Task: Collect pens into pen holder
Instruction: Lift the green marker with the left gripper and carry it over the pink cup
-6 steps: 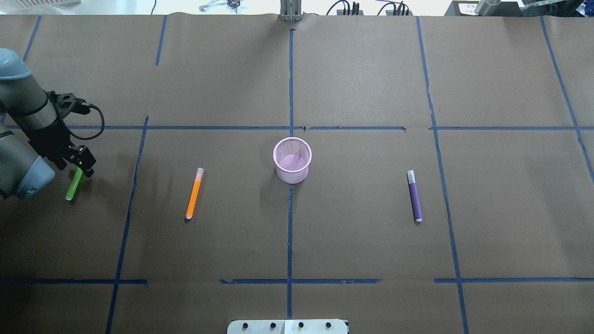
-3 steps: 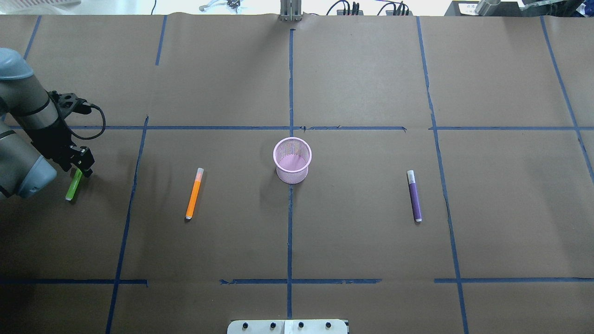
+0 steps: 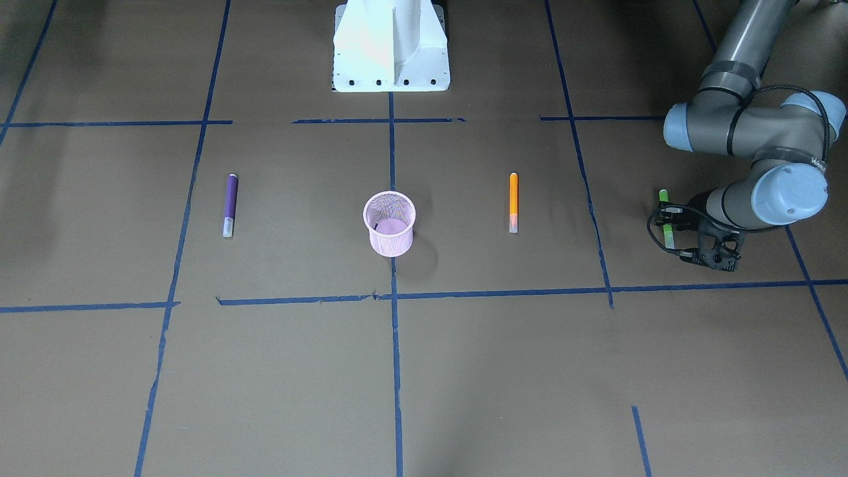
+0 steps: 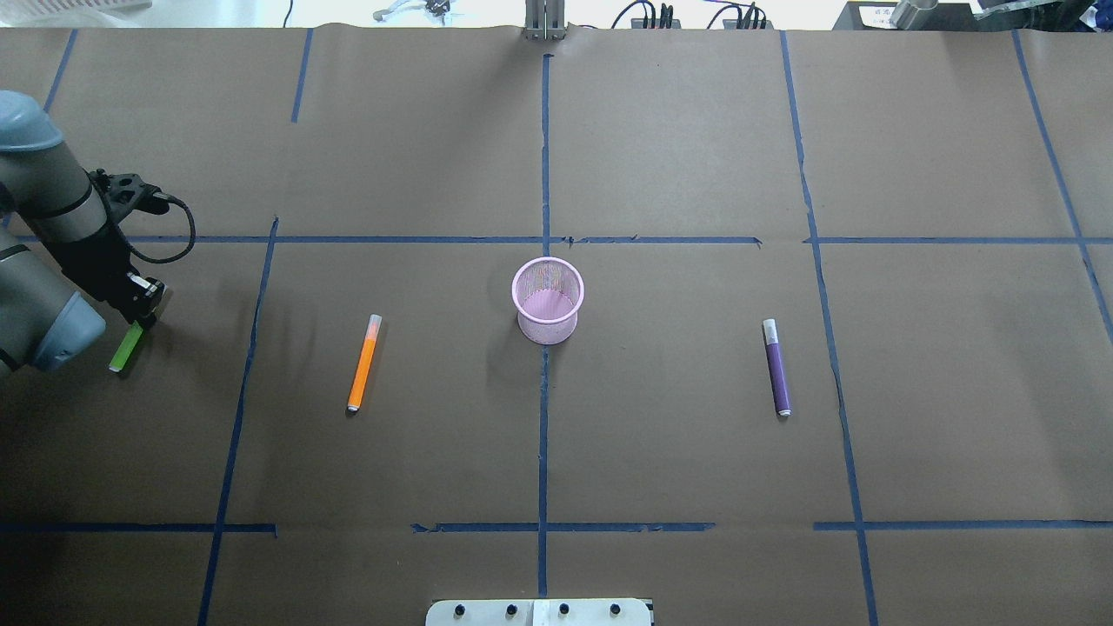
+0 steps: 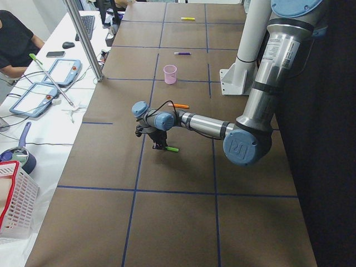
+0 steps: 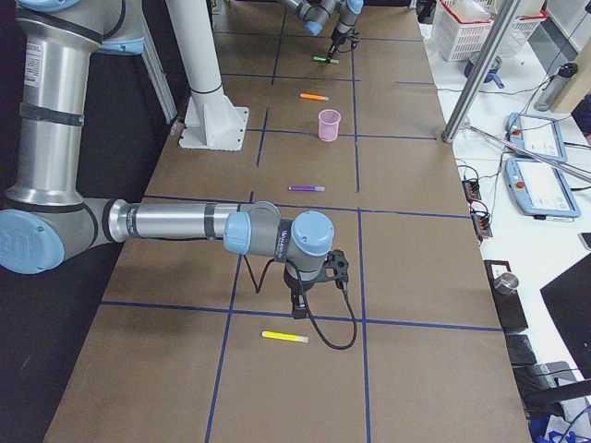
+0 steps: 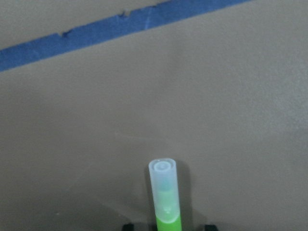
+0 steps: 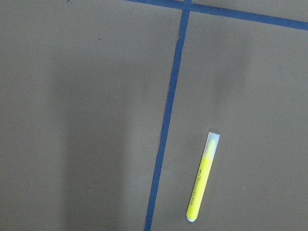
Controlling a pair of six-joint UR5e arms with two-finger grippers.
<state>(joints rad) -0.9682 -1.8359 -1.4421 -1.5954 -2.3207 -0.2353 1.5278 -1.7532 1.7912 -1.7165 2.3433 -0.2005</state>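
Brown paper-covered counter [image 4: 696, 452] with a blue tape grid. The left arm [image 3: 748, 126] reaches low at the far left end, and the right arm [image 6: 175, 221] hangs over the far right end. The small round pink wire-mesh cup [image 4: 548, 300] stands upright at centre and looks empty.

The slim orange pen [image 4: 363, 365] lies flat to the cup's left and the slim purple pen [image 4: 776, 369] flat to its right, both well apart from the cup and untouched. The slim yellow pen [image 8: 203, 178] lies flat beside a tape line under the right arm.

The left end effector [image 4: 137, 315] is closing on the slim green pen [image 4: 124, 349], cap end sticking out. I cannot tell whether it is off the counter. The right end effector [image 6: 299, 309] points down near the yellow pen, and I cannot tell its jaw state.

Progress: the first grasp is likely underway, with no pens in the cup and all of them left to collect.
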